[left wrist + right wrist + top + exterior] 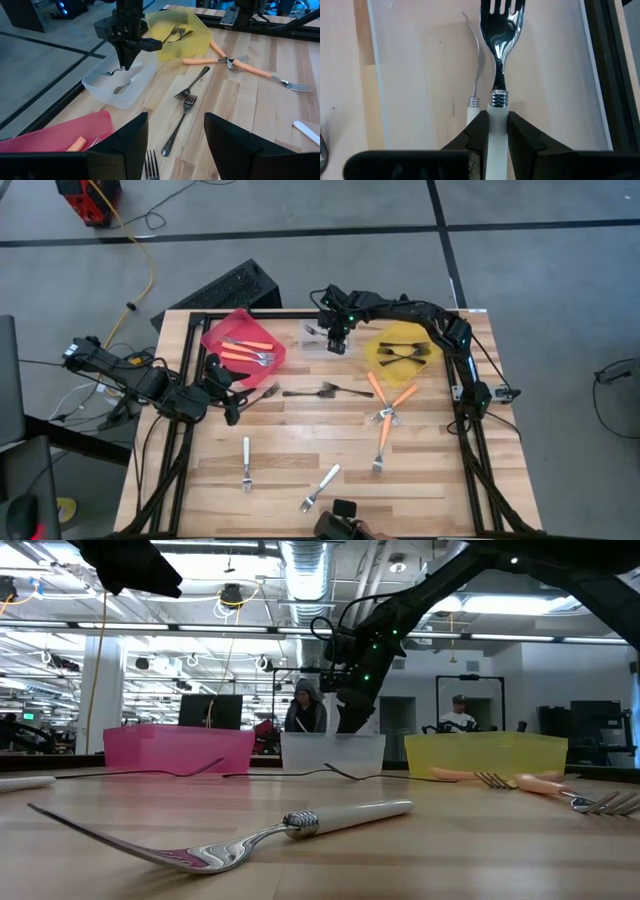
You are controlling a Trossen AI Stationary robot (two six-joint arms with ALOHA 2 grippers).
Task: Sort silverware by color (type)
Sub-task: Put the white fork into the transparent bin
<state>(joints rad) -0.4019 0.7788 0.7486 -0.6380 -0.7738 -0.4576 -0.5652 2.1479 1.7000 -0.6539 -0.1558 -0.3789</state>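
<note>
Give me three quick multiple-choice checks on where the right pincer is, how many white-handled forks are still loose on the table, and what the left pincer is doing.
1. The right pincer is over:
A. the red bin
B. the clear bin
C. the yellow bin

2. White-handled forks loose on the table:
A. none
B. two
C. five

3. The left pincer is:
A. open, empty
B. shut on an orange fork
C. inside the red bin

Key: 1 B, it hangs above the clear bin, clamped on a white-handled fork. 2 B, one and another lie near the front edge. 3 A, the left wrist view shows its fingers spread with nothing between.
</note>
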